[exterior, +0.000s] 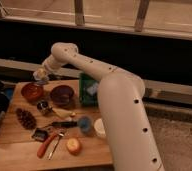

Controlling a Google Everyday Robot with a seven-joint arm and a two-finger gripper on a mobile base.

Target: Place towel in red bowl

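Observation:
My gripper [40, 76] hangs at the end of the white arm, just above the far rim of the red bowl [32, 92]. It is shut on the towel [40, 74], a small pale lavender-blue bundle bunched at its tip, held clear of the bowl. The orange-red bowl stands at the back left of the wooden table [19, 145], and I see nothing inside it.
A dark purple bowl [62, 95] sits right beside the red one, with a green bin to its right. A pine cone [25, 118], small can [43, 106], blue cup [85, 124], white cup [100, 127], orange fruit [73, 145] and red-handled tool [46, 145] lie nearer the front.

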